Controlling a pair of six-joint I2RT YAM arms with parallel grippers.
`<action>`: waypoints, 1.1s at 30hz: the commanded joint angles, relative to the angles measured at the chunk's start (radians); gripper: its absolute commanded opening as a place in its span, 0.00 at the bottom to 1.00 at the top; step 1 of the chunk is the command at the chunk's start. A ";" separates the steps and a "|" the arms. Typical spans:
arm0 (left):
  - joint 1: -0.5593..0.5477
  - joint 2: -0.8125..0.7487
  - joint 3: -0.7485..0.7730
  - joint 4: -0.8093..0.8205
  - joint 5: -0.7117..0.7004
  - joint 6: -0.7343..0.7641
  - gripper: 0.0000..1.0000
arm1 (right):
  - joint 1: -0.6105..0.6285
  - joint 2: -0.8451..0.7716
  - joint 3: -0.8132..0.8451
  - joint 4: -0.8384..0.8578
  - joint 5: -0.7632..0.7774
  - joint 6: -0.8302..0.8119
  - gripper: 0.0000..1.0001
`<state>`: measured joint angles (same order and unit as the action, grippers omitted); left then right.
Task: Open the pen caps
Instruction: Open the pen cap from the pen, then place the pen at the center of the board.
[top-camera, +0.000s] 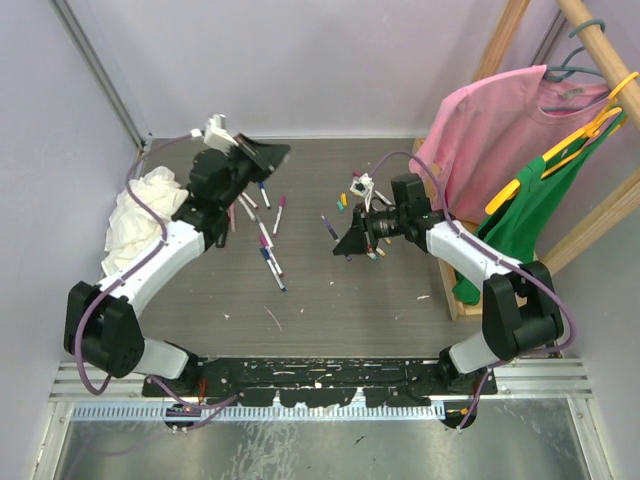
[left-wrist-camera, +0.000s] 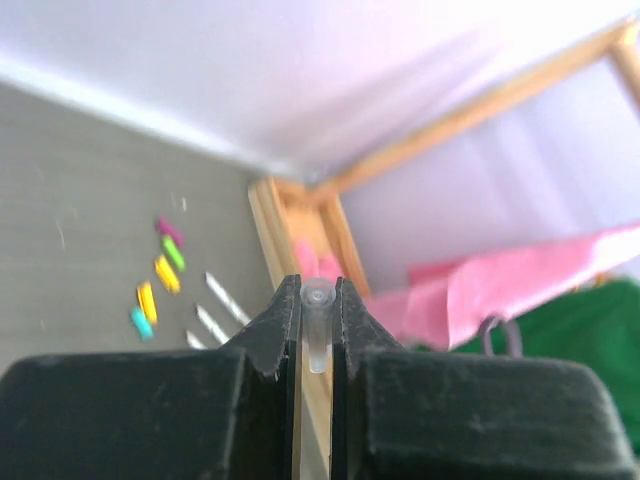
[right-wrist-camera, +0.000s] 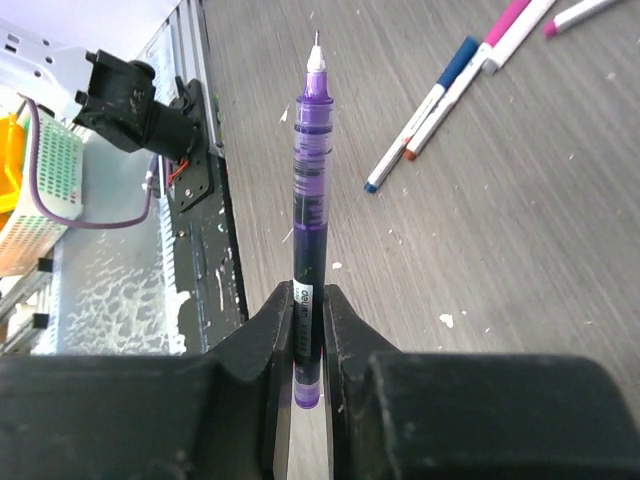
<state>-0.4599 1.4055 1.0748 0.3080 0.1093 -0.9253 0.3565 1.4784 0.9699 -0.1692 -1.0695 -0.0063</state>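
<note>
Pen cap (left-wrist-camera: 317, 338), clear, sits pinched in my left gripper (left-wrist-camera: 316, 296); my right gripper (right-wrist-camera: 307, 300) is clamped on the purple pen (right-wrist-camera: 312, 170), its fine tip bare.

The table (top-camera: 340, 300) is matt grey, wood-grained. The purple pen (right-wrist-camera: 311, 170) is glossy translucent plastic, the pen cap (left-wrist-camera: 317, 322) clear smooth plastic. The left claw (left-wrist-camera: 316, 300) and right claw (right-wrist-camera: 308, 300) are matt black, grainy.

Left gripper (left-wrist-camera: 316, 300) and right gripper (right-wrist-camera: 308, 300) clamped (both aloft).
</note>
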 joint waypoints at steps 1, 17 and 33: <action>0.030 -0.028 0.068 0.109 -0.140 0.021 0.00 | 0.002 0.006 0.007 -0.042 -0.030 -0.024 0.01; 0.046 -0.237 -0.501 0.262 0.007 -0.013 0.00 | 0.035 0.078 0.147 -0.348 0.536 -0.302 0.02; 0.045 -0.430 -0.737 0.233 0.079 -0.092 0.00 | 0.124 0.296 0.215 -0.404 0.851 -0.295 0.08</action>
<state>-0.4175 1.0195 0.3523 0.4862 0.1944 -1.0004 0.4736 1.7851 1.1431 -0.5838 -0.3008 -0.3054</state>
